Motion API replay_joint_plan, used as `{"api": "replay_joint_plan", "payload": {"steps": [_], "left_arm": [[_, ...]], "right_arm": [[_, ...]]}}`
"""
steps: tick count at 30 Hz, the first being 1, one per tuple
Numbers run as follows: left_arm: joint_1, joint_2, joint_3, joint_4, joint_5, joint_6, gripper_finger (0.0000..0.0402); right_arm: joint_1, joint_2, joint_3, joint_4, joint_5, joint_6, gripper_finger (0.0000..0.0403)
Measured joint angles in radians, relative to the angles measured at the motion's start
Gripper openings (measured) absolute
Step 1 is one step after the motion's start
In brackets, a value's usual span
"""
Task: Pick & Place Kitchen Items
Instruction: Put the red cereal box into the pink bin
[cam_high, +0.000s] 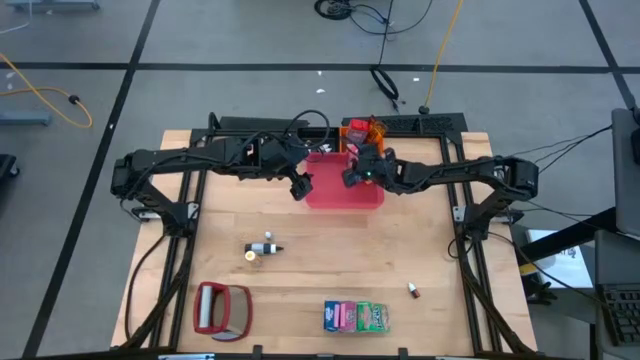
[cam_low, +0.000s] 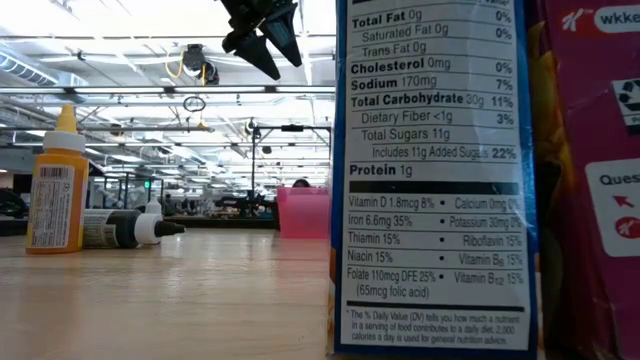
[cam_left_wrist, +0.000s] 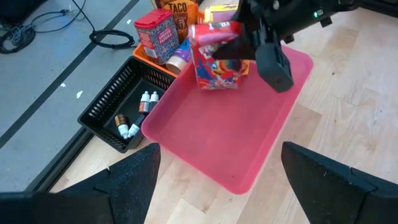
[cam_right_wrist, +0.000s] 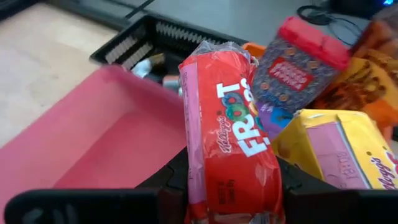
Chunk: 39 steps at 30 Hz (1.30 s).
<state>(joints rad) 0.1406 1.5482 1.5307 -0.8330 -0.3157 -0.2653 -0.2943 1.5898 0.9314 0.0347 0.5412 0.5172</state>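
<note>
Right wrist view shows the red cereal carton (cam_right_wrist: 233, 143) clamped between the right gripper (cam_right_wrist: 230, 186) fingers, hanging above the pink tray (cam_right_wrist: 93, 143) near its far edge; just beyond it stand a small red container (cam_right_wrist: 301, 62) and a yellow carton (cam_right_wrist: 339, 155), crowded together with other groceries. In the high view the right gripper (cam_high: 362, 172) sits over the tray (cam_high: 340, 195) at about twelve o'clock from the table's centre, the tray lying between the two arms; the left gripper (cam_high: 300, 188) hovers just beside the tray's nine o'clock edge with its fingers spread wide and nothing in them. The left wrist view confirms the carton (cam_left_wrist: 217, 59) held aloft over the tray (cam_left_wrist: 230, 137), with a black basket (cam_left_wrist: 121, 115) of tiny bottles (cam_left_wrist: 146, 102) just outside the tray. Farther out, toward six o'clock, the pink, green and blue packets (cam_high: 356, 316) lie on the wood, a red-framed silvery object (cam_high: 222, 309) at seven o'clock and two small bottles (cam_high: 262, 249) nearer the middle. The risk, as I judge it, lies in the grip: the soft wrapped carton looks pinched low, so it could tilt or slip when carried; a release from this height may topple it, and swinging toward the crowded groceries could knock the red container or yellow carton over.
</note>
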Motion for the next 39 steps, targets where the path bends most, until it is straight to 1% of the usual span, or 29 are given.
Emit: {"api": "replay_joint_plan", "payload": {"steps": [6, 10, 24, 29, 34, 39], "left_arm": [[0.0, 0.0, 0.0, 0.0, 0.0, -0.003, 0.0335], [0.0, 0.0, 0.0, 0.0, 0.0, -0.003, 0.0335], [0.0, 0.0, 0.0, 0.0, 0.0, -0.004, 0.0335], [0.0, 0.0, 0.0, 0.0, 0.0, -0.007, 0.0335], [0.0, 0.0, 0.0, 0.0, 0.0, -0.008, 0.0335], [0.0, 0.0, 0.0, 0.0, 0.0, -0.01, 0.0335]], "right_arm": [[0.0, 0.0, 0.0, -0.009, 0.011, 0.063, 0.0096], [0.002, 0.001, 0.0, -0.006, 0.008, 0.024, 0.0098], [0.001, 0.001, 0.0, -0.002, 0.001, 0.018, 0.0164], [0.001, 0.0, 0.0, -0.001, -0.047, 0.016, 0.0181], [0.001, 0.0, 0.0, 0.001, -0.045, 0.006, 0.0194], [0.001, 0.0, 0.0, 0.015, -0.045, -0.063, 0.02]]}}
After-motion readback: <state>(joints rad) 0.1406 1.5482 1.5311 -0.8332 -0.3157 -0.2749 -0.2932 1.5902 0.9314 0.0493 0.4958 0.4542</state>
